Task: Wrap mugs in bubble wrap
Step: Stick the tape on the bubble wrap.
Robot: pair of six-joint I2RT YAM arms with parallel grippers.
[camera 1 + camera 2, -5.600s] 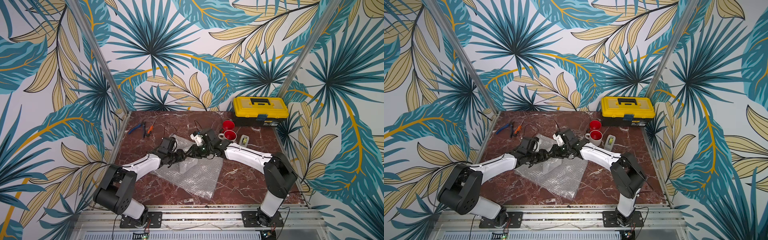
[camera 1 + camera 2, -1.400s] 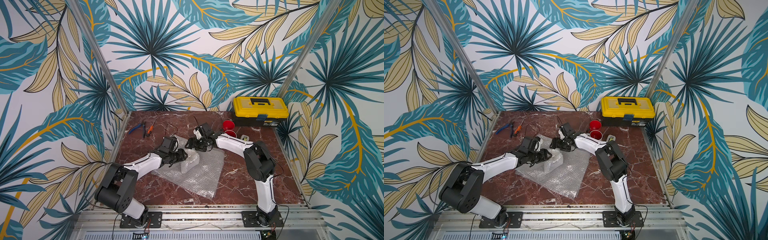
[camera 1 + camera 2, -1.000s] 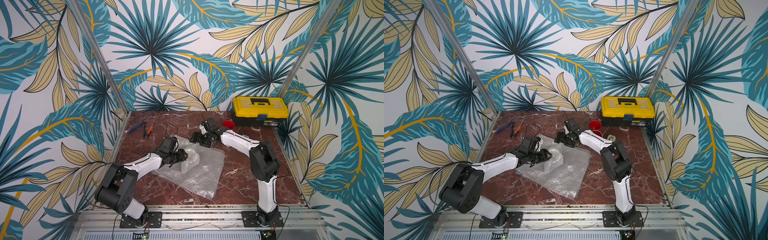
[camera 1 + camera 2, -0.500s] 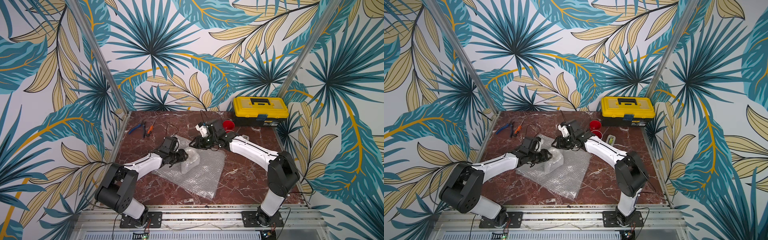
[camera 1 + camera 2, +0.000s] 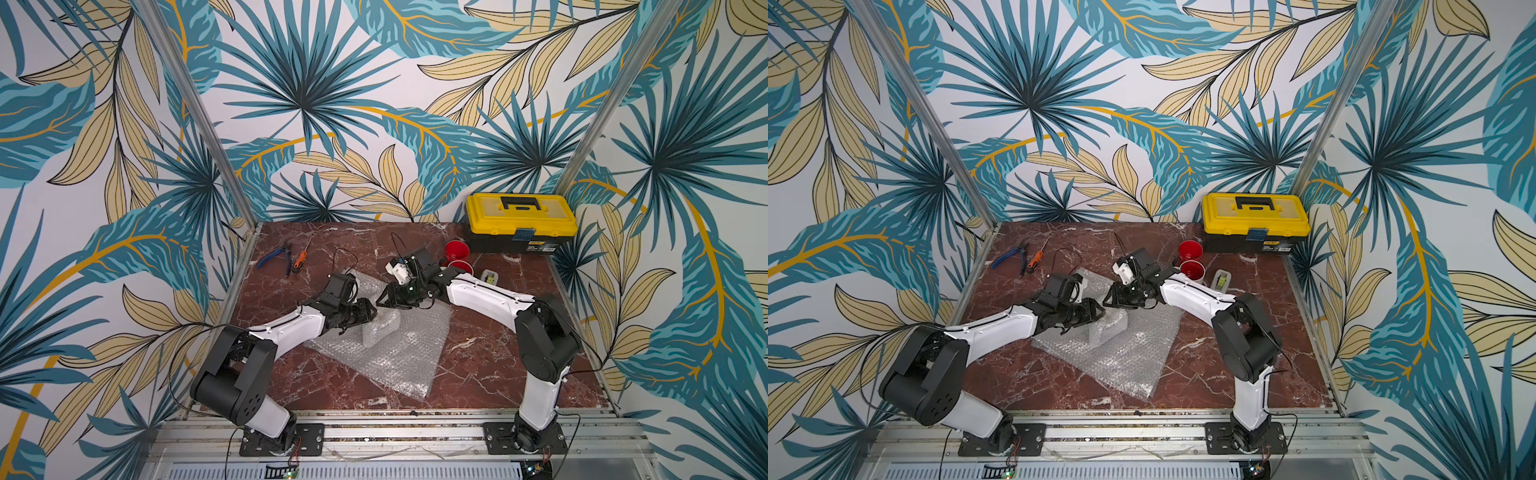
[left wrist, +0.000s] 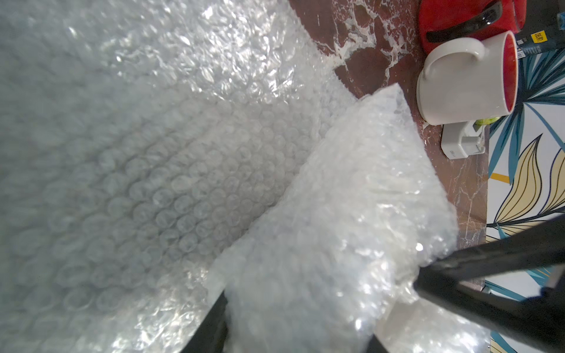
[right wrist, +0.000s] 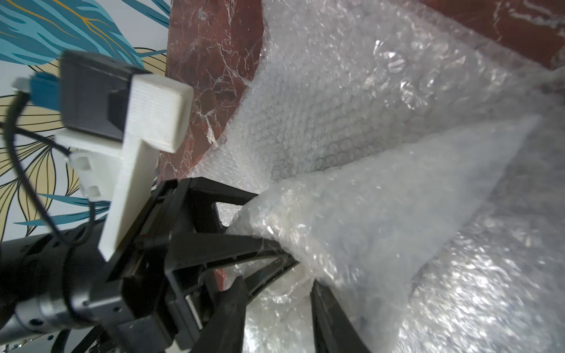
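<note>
A sheet of bubble wrap (image 5: 399,357) lies in the middle of the marble table (image 5: 490,374). Part of it is folded over a mug into a pale bundle (image 5: 380,332) (image 5: 1104,328). The mug inside is hidden by the wrap. My left gripper (image 6: 293,336) is round this bundle (image 6: 330,232) from the left. My right gripper (image 7: 281,318) meets it from the right, with its fingers still part open. A red mug (image 5: 457,250) and a white mug with red inside (image 6: 464,82) stand upright at the back right.
A small grey spirit level (image 5: 489,276) sits right of the two mugs. A yellow toolbox (image 5: 521,222) stands in the back right corner. Blue pliers (image 5: 274,259) and an orange screwdriver (image 5: 300,257) lie at the back left.
My right gripper has come forward and down from the back onto the bundle's end, and its jaws have opened wider. The left arm has stayed put.
</note>
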